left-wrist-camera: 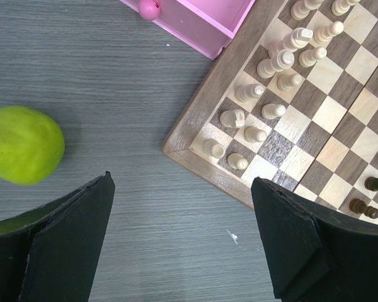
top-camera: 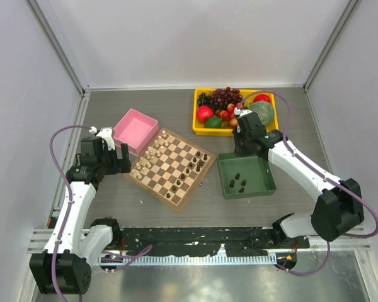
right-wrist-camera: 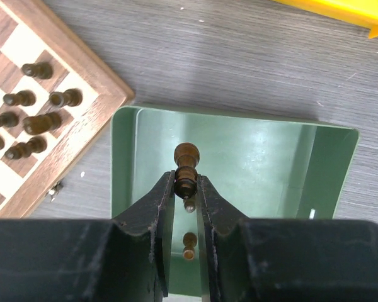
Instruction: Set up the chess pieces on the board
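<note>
Right hand, nearly closed, pinches a dark piece over the tray; pickup seems done. Next, carry it left to the board and stand it on a free square.

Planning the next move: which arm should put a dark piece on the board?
Right: the right gripper grips a dark piece over the green tray; the left gripper is open, empty, beside the cream pieces.

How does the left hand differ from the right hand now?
The left hand is open and empty; the right hand is shut on a dark chess piece. The left hand hangs beside the board; the right hand hangs above the green tray. Both have black fingers.
</note>
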`<state>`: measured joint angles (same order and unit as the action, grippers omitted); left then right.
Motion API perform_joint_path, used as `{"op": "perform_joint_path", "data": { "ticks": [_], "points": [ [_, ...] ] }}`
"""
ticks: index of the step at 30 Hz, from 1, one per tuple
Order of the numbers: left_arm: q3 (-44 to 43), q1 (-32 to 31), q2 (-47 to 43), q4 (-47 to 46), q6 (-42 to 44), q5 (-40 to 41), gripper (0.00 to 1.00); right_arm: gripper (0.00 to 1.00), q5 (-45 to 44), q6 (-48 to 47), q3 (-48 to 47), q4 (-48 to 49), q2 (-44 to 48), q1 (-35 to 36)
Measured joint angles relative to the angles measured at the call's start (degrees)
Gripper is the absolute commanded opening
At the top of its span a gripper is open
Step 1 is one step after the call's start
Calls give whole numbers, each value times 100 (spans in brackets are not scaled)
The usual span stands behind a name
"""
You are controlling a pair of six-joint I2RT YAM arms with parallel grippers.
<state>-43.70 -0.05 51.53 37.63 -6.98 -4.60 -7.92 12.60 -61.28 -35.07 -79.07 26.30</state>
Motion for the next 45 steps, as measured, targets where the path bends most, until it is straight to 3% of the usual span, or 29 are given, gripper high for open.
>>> {"op": "perform_joint_path", "data": {
  "ticks": [10,20,32,45],
  "points": [
    [0,0,-2,0,2,-2,99,10,243,245,-162,-262,120,1108],
    [0,0,-7,0,0,-4,99,11,636,483,-498,-227,-590,2275],
    [0,0,-11,0,0,-15,99,10,684,494,-1045,66,-1659,2345],
    [0,0,-17,-2,2,-20,99,11,684,409,-1213,74,-1980,2347]
  ]
}}
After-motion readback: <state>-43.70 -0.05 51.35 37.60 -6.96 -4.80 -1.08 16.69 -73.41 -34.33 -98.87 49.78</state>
